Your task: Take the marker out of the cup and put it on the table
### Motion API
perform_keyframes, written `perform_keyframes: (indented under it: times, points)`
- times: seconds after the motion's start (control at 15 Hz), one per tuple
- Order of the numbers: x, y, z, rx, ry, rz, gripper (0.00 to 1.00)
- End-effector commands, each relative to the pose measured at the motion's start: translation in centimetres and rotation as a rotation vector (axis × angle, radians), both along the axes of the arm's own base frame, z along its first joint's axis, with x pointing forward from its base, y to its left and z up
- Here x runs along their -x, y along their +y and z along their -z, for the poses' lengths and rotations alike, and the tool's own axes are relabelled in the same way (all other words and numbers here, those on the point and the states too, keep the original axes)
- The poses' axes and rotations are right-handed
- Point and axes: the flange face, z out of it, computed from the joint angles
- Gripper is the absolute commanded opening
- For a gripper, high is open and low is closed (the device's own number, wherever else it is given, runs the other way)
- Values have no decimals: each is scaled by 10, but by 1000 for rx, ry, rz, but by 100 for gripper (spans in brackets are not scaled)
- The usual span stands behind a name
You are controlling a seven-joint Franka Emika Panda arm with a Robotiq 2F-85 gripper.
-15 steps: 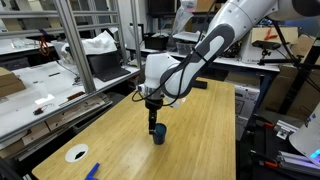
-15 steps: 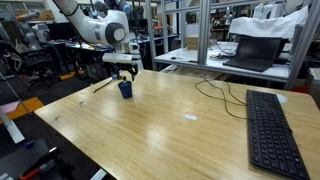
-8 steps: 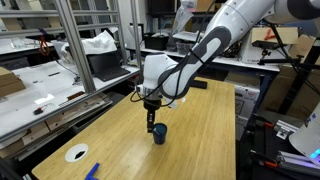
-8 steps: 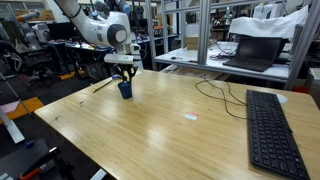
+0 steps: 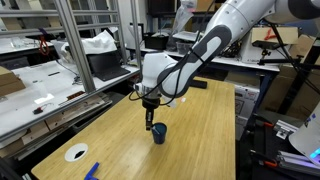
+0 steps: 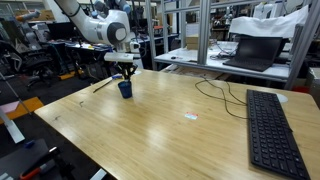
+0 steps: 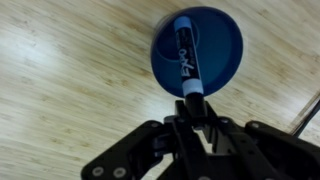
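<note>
Your gripper [image 7: 193, 103] is pinching the marker [image 7: 186, 58] by its dark upper end, fingers closed tight on it. The marker hangs upright right over the opening of the blue cup [image 7: 222, 45]. Can't tell if its tip is clear of the rim. The cup stands on the wooden table [image 5: 205, 140].

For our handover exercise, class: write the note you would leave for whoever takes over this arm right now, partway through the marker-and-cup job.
The gripper is shut on the dark top end of the marker, directly above the cup. The marker's lower part sits within the cup's rim. The cup stands upright on the table. Done: grasp. Left: lift the marker clear, lay it on the table beside the cup, release.
</note>
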Motion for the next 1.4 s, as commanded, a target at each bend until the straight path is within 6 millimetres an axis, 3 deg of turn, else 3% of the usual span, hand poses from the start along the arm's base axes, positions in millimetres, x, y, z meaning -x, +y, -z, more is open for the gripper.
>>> perform_keyframes:
  times: [0.0, 0.33, 0.67, 0.8, 0.87, 1.0, 1.33]
  points:
    - [0, 1, -19, 27, -27, -4, 5]
    - [-2, -8, -67, 32, -80, 13, 5]
    - [-5, -41, -139, 63, -131, 78, 5]
    - [-5, -58, -151, 85, -111, 120, 5]
    - [-5, -68, -151, 94, -87, 142, 5]
    - [-5, -90, -131, 112, -18, 191, 5]
    - [6, -130, -49, 104, 131, 287, 5]
